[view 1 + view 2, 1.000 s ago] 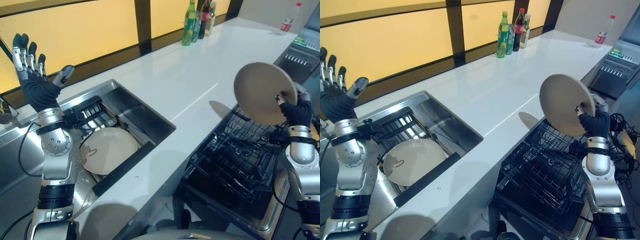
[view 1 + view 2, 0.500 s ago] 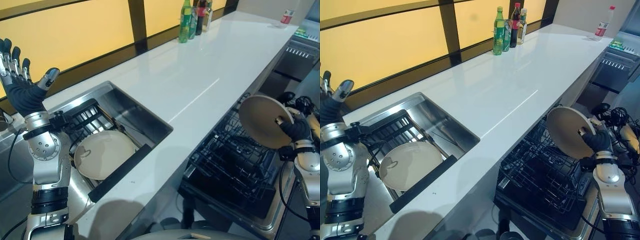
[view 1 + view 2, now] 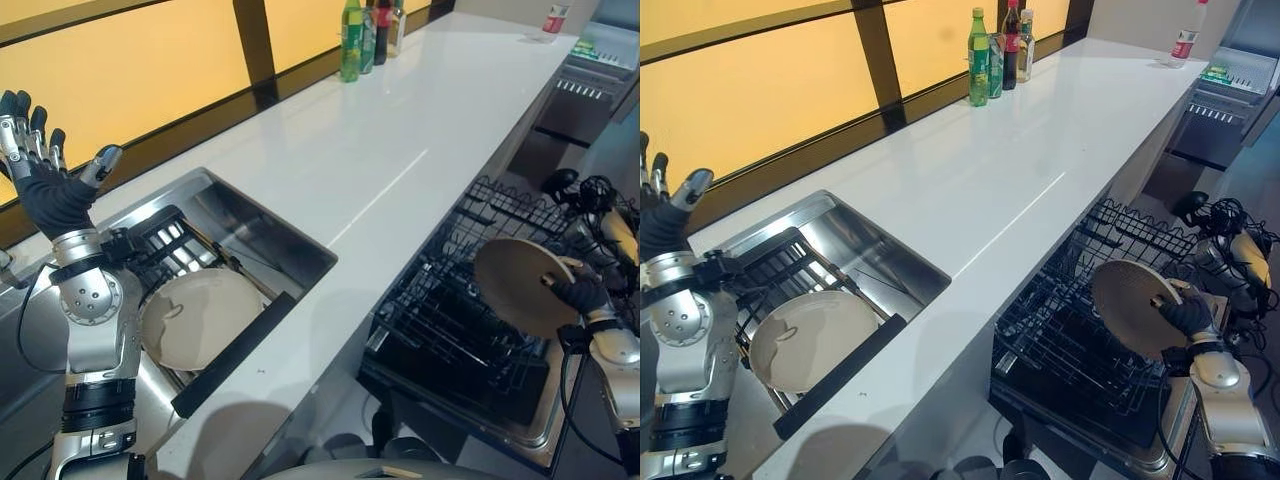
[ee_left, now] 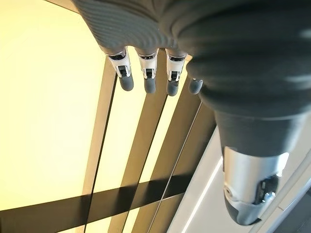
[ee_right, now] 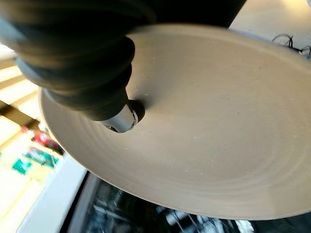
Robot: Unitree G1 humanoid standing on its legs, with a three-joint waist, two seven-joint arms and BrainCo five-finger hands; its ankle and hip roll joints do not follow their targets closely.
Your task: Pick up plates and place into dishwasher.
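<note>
Plate [image 3: 520, 284] in right robot hand [image 3: 581, 295]

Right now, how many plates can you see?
2. One plate is pinched in the right hand over the dishwasher rack; the other plate lies in the sink. More could be hidden beneath it.

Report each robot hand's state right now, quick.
Left robot hand: open, fingers straight, raised above the sink, holding nothing.
Right robot hand: shut on the beige plate, over the dishwasher rack.
</note>
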